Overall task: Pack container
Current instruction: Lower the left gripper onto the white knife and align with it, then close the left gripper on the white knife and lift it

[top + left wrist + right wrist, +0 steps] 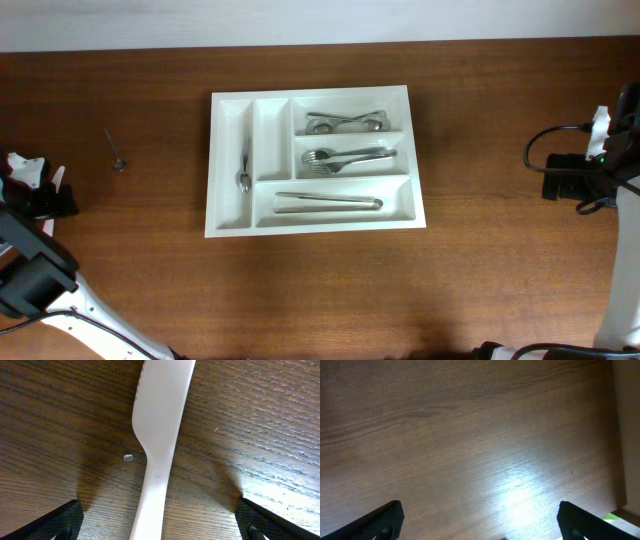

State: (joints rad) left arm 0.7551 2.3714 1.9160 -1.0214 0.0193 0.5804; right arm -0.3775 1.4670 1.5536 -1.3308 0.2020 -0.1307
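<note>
While both claws hang wide open and empty, L claw (160,522) sits right over a white plastic knife (161,410) at 9 o'clock; cutlery tray (310,228) lies centre of the surface (500,280), well apart. Tip: drop straight, pinch across the narrow handle, keep it flat. R claw (480,525) idles at 3 o'clock.

The wooden table (500,280) carries a white tray (330,226) at its middle, a small metal piece (116,152) well left of it, and a white plastic knife (159,435) with a tiny speck (128,457) just beside it.
</note>
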